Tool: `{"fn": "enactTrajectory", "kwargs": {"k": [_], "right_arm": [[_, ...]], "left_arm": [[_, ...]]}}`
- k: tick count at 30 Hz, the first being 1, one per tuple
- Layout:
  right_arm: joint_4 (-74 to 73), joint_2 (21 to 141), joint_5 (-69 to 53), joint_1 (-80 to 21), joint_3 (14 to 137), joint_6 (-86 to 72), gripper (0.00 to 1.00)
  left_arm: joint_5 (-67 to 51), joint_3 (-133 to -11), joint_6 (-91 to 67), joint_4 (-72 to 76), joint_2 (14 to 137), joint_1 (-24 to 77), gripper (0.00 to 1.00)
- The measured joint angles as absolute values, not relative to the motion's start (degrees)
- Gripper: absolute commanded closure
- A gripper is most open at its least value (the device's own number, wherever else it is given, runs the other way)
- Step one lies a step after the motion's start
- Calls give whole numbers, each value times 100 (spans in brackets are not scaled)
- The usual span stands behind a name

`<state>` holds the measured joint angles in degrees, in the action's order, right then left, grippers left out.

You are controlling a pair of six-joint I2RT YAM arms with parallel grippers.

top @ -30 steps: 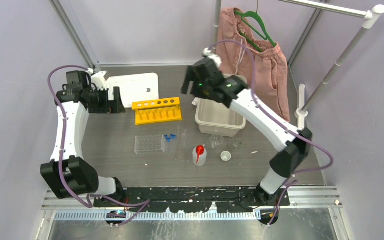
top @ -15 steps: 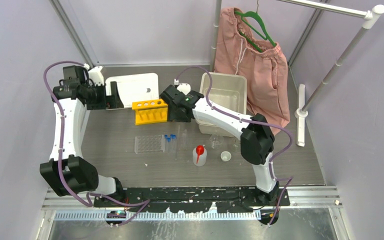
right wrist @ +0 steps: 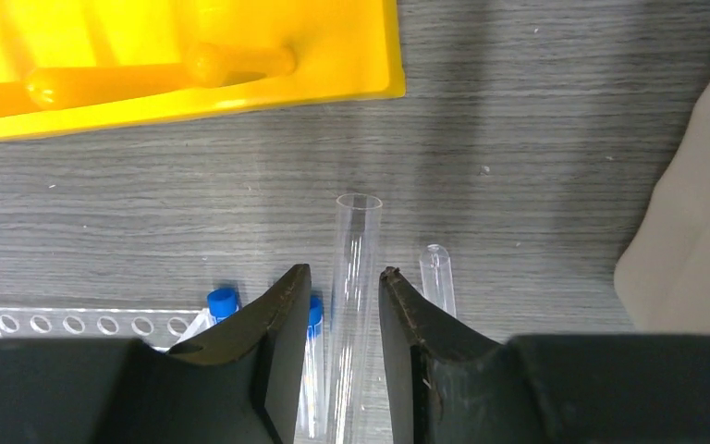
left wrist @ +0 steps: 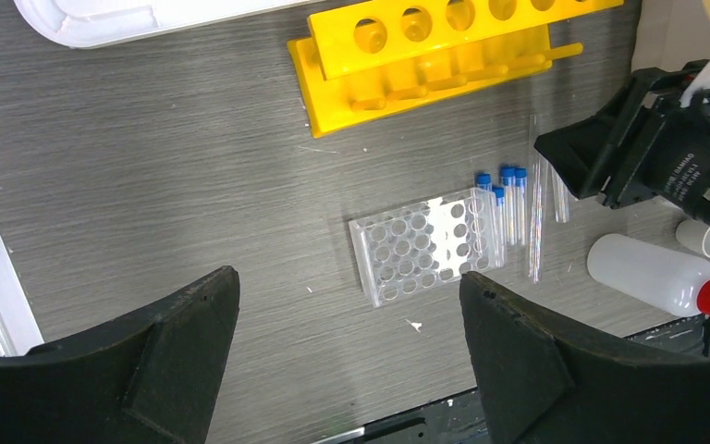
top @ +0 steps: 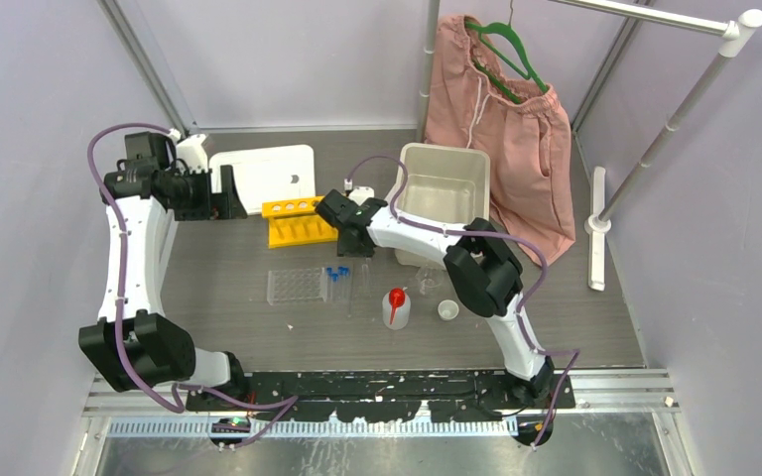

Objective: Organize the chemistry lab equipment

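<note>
A long clear tube lies on the table, and my right gripper is down over it with a jaw on each side. The jaws are narrow, with a thin gap on the left side. A shorter clear tube lies just right of them and blue-capped tubes just left. The yellow rack sits behind, and the clear grid rack is left of the tubes. The squeeze bottle, white cup and small glassware stand to the right. My left gripper hovers high and open, holding nothing.
A beige bin stands behind the right arm. A white tray lies at the back left. Pink shorts hang at the back right beside a white rail stand.
The right arm swung left from above the bin and came down over the tubes, its jaws narrowing round the long clear one. The left arm barely moved.
</note>
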<state>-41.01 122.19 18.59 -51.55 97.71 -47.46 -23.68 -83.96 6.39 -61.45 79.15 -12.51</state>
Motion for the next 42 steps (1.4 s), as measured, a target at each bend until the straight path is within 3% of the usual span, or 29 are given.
{"fn": "enactTrajectory", "kwargs": {"k": [14,20,25,29,37,42], "right_arm": [[-3465,12366,1920,-5164,9327,-4888,71],[-3398,12366,1990,-5199,9297,-4928,85],[-3380,12320,2067,-5221,9240,-4928,90],[-3457,12046,2158,-5256,9000,-4906,96],[-3583,11004,2265,-5411,8995,-4707,99],[-3741,10755,2250,-5483,9843,-4405,99]], "left_arm": [[-2530,-8396,698,-6167,7872,-1251,12],[-2552,-8396,797,-6263,7867,-1251,12],[-2637,-8401,801,-6364,7811,-1251,10],[-2805,-8418,819,-6471,7719,-1251,0],[-3232,-8532,843,-6799,7566,-1251,2],[-3879,-8571,963,-6997,7518,-1251,6]]}}
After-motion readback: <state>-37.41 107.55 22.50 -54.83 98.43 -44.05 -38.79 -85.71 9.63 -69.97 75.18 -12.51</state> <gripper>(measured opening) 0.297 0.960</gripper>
